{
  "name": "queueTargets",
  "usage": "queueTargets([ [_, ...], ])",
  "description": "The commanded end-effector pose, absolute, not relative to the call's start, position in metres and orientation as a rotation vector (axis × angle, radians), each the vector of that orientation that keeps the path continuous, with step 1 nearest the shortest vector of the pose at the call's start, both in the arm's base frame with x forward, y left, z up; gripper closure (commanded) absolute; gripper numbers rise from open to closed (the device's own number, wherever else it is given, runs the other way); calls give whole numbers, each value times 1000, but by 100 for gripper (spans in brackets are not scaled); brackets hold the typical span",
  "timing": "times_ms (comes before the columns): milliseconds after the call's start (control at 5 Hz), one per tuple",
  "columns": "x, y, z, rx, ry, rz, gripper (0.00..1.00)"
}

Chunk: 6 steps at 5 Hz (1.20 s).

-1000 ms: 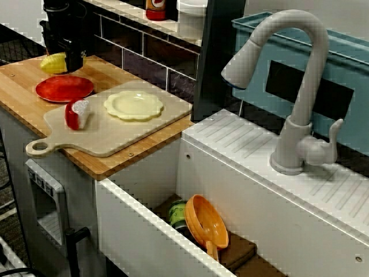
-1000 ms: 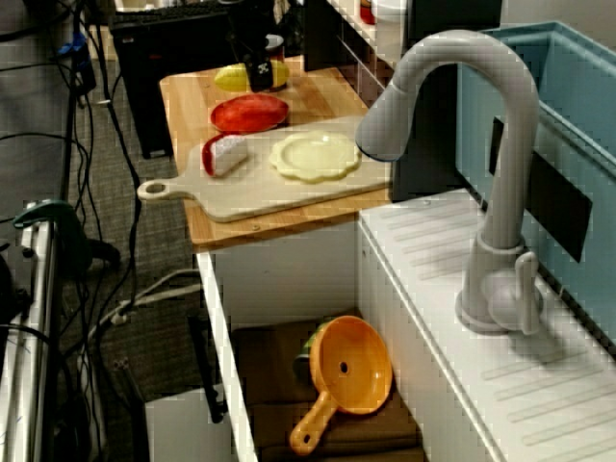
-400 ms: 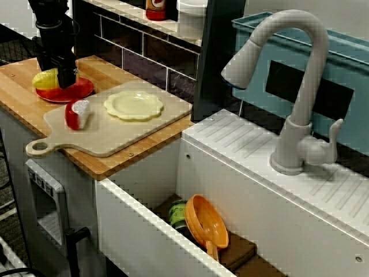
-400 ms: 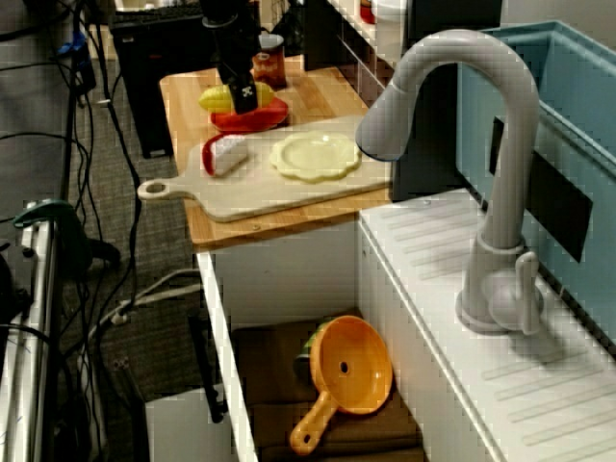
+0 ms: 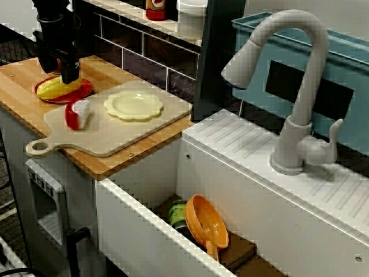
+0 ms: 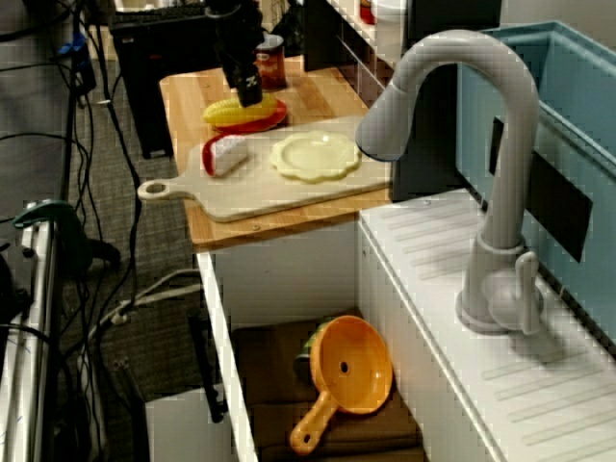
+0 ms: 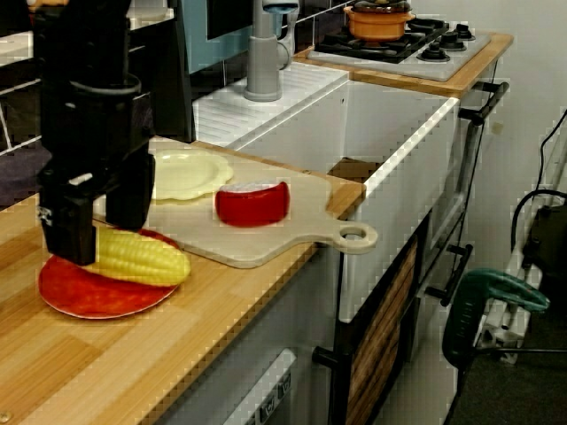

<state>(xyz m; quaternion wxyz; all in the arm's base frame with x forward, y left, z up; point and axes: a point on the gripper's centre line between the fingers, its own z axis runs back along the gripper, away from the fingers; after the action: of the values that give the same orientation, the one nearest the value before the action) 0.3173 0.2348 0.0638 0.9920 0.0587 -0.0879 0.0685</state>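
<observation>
Corn (image 7: 142, 258) lies on the red plate (image 7: 84, 299), near the tabletop's (image 7: 177, 354) end edge away from the sink (image 7: 399, 133). The hand (image 7: 97, 237) hovers astride the corn, seemingly open and empty. Set-down looks done, hand not withdrawn.

A pale cutting board (image 5: 115, 135) is laid on the wooden counter (image 5: 17, 86). A cream scalloped plate (image 5: 134, 104) and a red-and-white wedge (image 5: 76, 114) are set on it, apart. An orange strainer (image 6: 351, 368) and a green can (image 5: 177, 213) are noted in the sink (image 5: 248, 190), below a grey faucet (image 5: 300, 86). An orange pot (image 7: 379, 19) is seen on the stove (image 7: 425, 44).
</observation>
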Motion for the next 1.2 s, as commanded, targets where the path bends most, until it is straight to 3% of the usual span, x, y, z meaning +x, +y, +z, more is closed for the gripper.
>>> queueTargets([
  [0, 317, 242, 97, 111, -195, 130, 0],
  [400, 288, 236, 114, 84, -212, 72, 0],
  [1000, 266, 216, 118, 87, -233, 31, 0],
])
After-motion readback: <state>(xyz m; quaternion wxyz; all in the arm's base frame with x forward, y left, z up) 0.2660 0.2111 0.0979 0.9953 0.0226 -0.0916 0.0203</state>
